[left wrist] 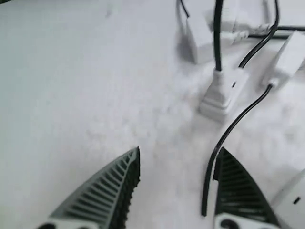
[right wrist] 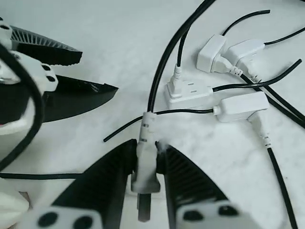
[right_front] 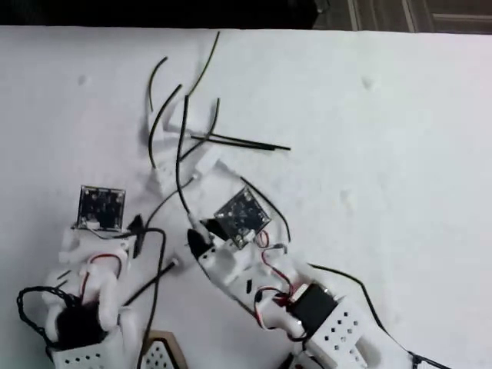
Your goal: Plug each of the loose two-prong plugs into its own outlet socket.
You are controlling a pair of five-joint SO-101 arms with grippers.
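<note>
My right gripper is shut on a white two-prong plug whose black cord runs off toward the outlets. In the high view this gripper sits near the table's middle front. A white outlet socket lies just beyond it with another plug standing in it. More white sockets lie farther off. My left gripper is open and low over the table, with a loose black cord by one of its fingers. The same socket lies ahead of it.
Thin black cords fan out over the white table behind the cluster of sockets. The left arm's gripper stands close beside the right one. A wooden piece lies at the front edge between the arms.
</note>
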